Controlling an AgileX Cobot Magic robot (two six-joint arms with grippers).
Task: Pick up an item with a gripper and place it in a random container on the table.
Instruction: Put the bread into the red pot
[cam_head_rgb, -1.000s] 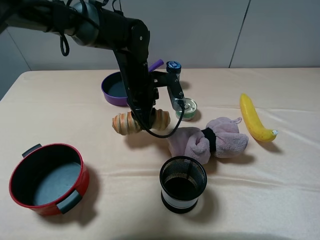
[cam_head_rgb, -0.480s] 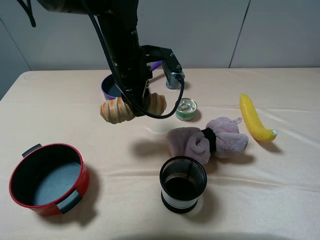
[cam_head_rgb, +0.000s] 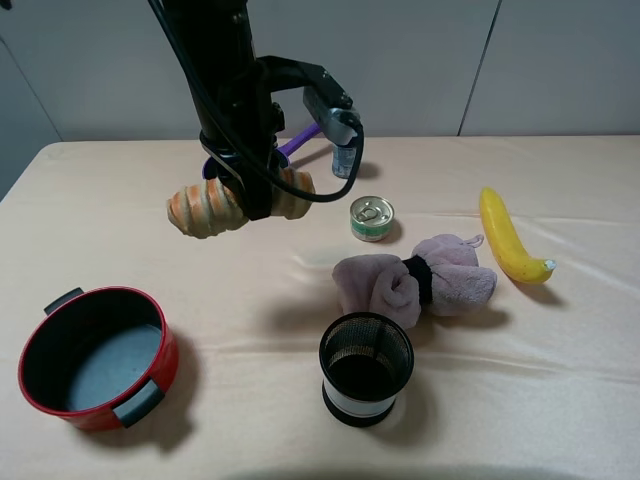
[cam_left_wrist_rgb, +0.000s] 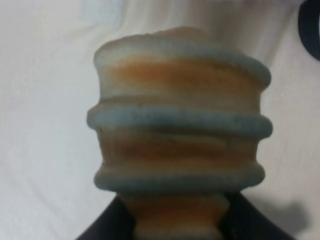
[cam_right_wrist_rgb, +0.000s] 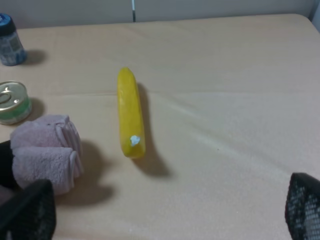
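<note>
Halfway: left claw, clamped on the bread roll, holds it aloft; next, probably travel toward seven o'clock, over the red pot. Right claw apart.

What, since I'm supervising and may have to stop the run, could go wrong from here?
1. The left gripper pinches the bread roll only across its middle, in the air above the table. Both ends stick out, so it might twist or slip before it reaches the red pot.
2. The roll hangs crosswise. Lowered like that, one end could catch the pot's rim and tip out.
</note>
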